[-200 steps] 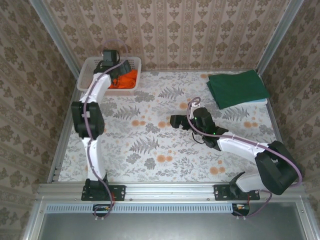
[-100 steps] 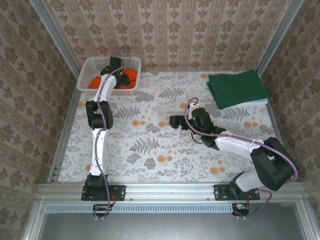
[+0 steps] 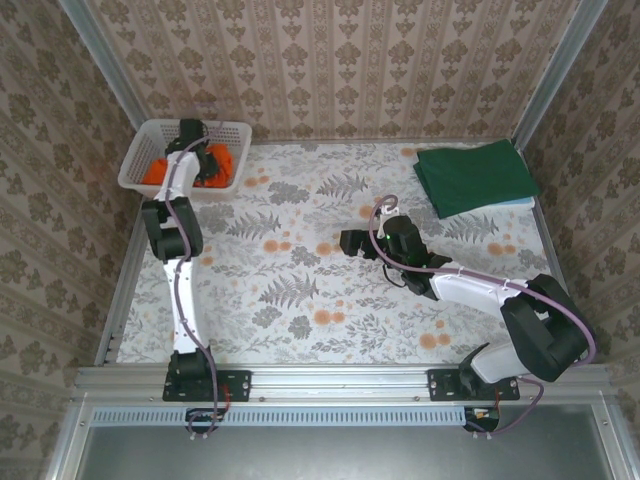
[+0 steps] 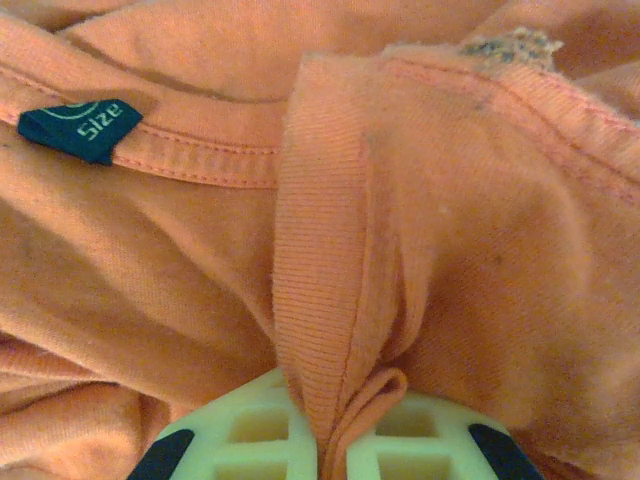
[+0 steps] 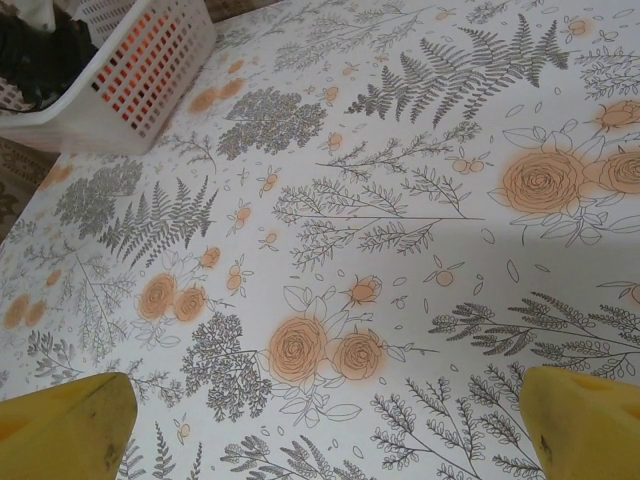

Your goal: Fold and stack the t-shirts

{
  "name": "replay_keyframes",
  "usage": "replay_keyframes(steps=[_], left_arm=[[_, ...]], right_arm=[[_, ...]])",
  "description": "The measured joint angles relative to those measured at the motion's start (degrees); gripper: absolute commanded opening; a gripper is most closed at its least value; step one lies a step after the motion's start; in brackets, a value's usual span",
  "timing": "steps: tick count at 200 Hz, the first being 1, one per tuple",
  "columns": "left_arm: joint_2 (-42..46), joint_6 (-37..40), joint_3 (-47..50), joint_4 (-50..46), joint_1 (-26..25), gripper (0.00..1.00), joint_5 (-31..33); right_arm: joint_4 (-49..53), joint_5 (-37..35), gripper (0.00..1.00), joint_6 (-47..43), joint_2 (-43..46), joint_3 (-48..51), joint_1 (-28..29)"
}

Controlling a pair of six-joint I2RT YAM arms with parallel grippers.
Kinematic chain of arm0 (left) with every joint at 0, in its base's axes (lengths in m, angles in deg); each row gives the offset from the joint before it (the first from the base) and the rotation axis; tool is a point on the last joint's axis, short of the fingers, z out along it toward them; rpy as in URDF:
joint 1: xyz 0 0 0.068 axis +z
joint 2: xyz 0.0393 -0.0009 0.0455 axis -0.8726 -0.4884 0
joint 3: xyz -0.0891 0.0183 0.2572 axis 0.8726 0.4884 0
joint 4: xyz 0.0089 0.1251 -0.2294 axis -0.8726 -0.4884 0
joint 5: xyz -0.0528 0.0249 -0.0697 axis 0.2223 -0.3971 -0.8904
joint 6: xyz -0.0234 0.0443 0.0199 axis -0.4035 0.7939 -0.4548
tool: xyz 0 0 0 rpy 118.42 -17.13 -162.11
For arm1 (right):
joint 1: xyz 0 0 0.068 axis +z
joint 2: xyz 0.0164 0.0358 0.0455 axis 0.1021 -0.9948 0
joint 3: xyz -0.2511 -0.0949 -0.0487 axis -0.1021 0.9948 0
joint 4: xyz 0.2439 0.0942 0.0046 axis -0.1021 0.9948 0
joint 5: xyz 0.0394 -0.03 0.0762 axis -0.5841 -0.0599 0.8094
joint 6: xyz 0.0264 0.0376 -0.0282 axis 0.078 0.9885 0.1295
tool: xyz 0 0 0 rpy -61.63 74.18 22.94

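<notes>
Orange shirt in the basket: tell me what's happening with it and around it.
The left gripper is down in the white basket, shut on the ribbed collar of the orange t-shirt. The right gripper hangs open over the middle of the floral table, holding nothing. The green t-shirt lies folded at the far right corner.

The flower-print table (image 3: 300, 300) carries a white basket (image 3: 140, 165) at its corner, well left of the right gripper (image 3: 345, 243) — and a folded green t-shirt (image 3: 475, 175) beyond its right.

fingers (image 4: 250, 440) pinch a ribbed fold of the orange t-shirt (image 4: 500, 250).
</notes>
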Motion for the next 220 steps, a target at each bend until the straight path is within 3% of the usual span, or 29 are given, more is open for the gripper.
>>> replay_keyframes(steps=[73, 108, 134, 155, 173, 202, 220], left_arm=[[1.64, 1.64, -8.72, -1.66, 0.17, 0.00, -3.39], [10.19, 1.60, -8.39, -0.02, -1.84, 0.00, -5.53], [22.93, 1.79, -2.32, 4.79, -5.29, 0.00, -4.85], [36.35, 4.02, 5.07, 10.51, -11.47, 0.00, -1.38], [45.99, 6.58, 8.76, 14.62, -19.63, 0.00, 1.29], [56.13, 9.20, 11.80, 17.59, -33.46, 0.00, 3.93], [58.97, 9.27, 12.76, 17.00, -38.91, 0.02, 4.76]], right_arm=[[0.00, 0.07, 1.00, 0.00, -1.05, -0.02, 0.00], [0.00, 0.31, 1.00, -0.02, -1.05, -0.02, 0.00], [-0.02, 0.55, 1.00, -0.02, -1.05, -0.02, 0.00], [-0.04, 0.70, 1.00, -0.02, -1.05, -0.02, 0.00], [-0.42, 0.55, 1.00, -0.04, -0.94, 0.15, 0.00], [-2.58, -1.62, 0.99, -0.09, 4.42, 4.33, 0.00], [-3.91, -4.11, 1.00, -0.22, 9.42, 7.37, 0.00]])
